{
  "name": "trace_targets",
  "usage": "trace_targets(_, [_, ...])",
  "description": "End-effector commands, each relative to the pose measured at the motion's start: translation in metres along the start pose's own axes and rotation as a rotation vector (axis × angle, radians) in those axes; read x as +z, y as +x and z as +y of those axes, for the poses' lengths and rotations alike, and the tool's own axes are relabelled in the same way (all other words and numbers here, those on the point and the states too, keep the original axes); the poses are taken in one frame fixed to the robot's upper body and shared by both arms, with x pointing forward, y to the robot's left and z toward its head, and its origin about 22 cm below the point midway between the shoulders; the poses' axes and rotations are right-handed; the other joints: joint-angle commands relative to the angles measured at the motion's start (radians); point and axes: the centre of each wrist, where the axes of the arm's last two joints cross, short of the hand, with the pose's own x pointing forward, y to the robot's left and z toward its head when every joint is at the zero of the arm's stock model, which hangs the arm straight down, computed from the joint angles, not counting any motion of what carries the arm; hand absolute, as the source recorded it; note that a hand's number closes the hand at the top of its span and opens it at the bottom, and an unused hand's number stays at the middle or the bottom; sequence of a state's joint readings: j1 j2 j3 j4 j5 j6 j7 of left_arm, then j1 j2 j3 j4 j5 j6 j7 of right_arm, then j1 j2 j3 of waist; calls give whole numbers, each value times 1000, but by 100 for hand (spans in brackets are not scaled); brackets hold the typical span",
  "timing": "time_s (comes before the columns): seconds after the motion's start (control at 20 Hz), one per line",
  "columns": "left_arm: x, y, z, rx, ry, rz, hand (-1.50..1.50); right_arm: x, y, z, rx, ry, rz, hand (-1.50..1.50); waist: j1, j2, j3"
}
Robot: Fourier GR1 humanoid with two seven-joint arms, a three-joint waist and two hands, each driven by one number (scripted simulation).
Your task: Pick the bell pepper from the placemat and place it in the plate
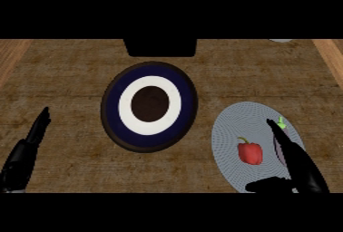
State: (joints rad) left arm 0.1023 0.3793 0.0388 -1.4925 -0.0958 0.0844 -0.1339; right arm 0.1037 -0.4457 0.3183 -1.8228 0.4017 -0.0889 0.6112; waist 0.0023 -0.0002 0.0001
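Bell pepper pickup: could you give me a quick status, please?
Right hand open beside bell pepper, not gripping. Pepper on placemat. Left hand resting. Plate unobstructed.

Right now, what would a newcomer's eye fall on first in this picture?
First the big plate with dark blue, white and brown rings, at the middle of the counter. Then the red bell pepper on the round grey placemat at the right, with the open right hand beside it.

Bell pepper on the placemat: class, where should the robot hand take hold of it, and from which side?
Grip the bell pepper across its red body, not the thin curved stem at its top. Probably come from its right, where the open right robot hand is, above the placemat.
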Motion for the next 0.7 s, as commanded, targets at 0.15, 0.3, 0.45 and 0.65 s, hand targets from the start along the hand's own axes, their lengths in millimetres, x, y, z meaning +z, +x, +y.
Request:
trace_targets(0.15, [-3, 2, -8, -17, -7, -5, 0, -22, -19, 1, 14, 24, 25, -150, -2, 0, 0])
trace_targets(0.3, [6, 12, -9, 4, -5, -16, 0, -38, -12, 19, -8, 34, 11, -150, 1, 0, 0])
trace_targets(0.45, [3, -13, -18, -13, -3, 3, 0, -28, -6, 43, 4, 49, 25, -150, -2, 0, 0])
trace_targets(0.65, [-22, 6, 0, 6, 5, -10, 0, -38, -7, 19, -31, 30, -62, 150, -4, 0, 0])
